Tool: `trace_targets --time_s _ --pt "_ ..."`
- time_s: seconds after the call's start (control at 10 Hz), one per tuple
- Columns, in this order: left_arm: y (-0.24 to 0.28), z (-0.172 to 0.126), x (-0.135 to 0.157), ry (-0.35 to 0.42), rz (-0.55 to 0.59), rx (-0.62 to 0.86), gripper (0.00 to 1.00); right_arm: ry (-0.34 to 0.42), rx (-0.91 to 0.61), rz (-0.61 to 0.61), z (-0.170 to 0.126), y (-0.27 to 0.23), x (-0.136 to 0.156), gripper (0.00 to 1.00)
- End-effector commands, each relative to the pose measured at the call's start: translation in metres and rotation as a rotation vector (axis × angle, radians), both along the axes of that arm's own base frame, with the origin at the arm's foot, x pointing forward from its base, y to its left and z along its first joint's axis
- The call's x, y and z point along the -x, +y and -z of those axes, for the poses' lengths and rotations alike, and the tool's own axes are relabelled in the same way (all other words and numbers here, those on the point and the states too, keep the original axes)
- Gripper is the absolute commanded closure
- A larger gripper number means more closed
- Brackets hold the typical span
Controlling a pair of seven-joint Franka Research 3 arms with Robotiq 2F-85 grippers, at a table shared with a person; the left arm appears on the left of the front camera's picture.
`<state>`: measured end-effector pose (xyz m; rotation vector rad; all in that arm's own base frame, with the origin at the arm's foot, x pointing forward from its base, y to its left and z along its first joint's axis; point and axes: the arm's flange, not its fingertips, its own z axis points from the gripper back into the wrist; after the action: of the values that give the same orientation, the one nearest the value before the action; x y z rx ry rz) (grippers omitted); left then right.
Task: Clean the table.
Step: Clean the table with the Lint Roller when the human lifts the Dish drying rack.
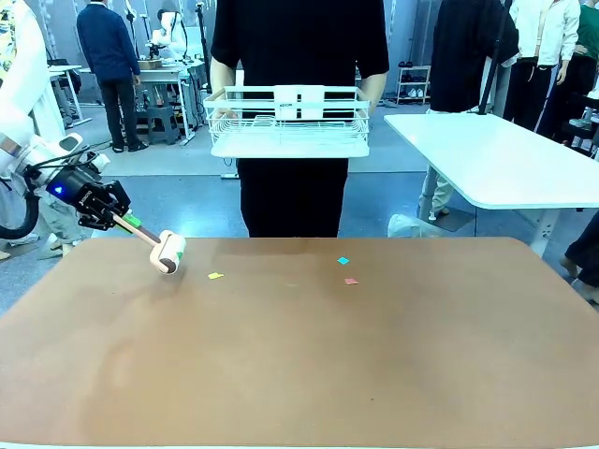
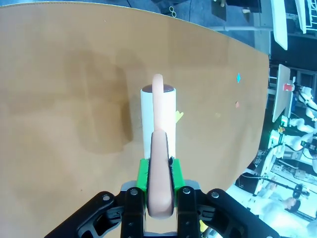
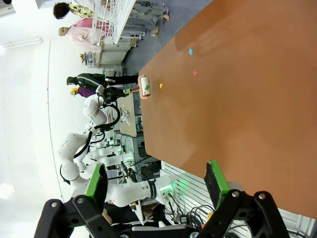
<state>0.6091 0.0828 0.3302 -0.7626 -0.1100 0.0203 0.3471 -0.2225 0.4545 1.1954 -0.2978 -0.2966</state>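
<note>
The left gripper (image 1: 120,218) is clamping its green pads on the tan handle of a white-drummed lint roller (image 1: 168,252), whose head appears to be hanging a little above the reddish-brown matte table (image 1: 299,374) near its far left edge. The handle's long axis is slanting from the gripper toward the table's middle. A small yellow paper scrap (image 1: 215,276) is lying just beside the drum on that side, with a cyan scrap (image 1: 343,261) and a pink scrap (image 1: 351,281) farther right. The right gripper (image 3: 154,173) is hanging with jaws apart and empty, well away, so the left arm is nearer.
</note>
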Motion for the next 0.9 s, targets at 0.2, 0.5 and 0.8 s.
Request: trace_targets --time_s 0.2,0.5,0.8 --pt "-0.016 0.017 -0.01 -0.015 -0.02 -0.037 0.78 -0.007 -0.005 0.0 -0.003 0.0 0.001 0.0" --pt "-0.026 0.028 -0.01 0.052 0.016 -0.007 0.78 -0.007 -0.005 0.0 -0.003 0.0 0.001 0.0" --pt "-0.041 0.035 -0.013 0.09 0.05 -0.02 0.78 -0.007 -0.005 0.0 -0.003 0.0 0.001 0.0"
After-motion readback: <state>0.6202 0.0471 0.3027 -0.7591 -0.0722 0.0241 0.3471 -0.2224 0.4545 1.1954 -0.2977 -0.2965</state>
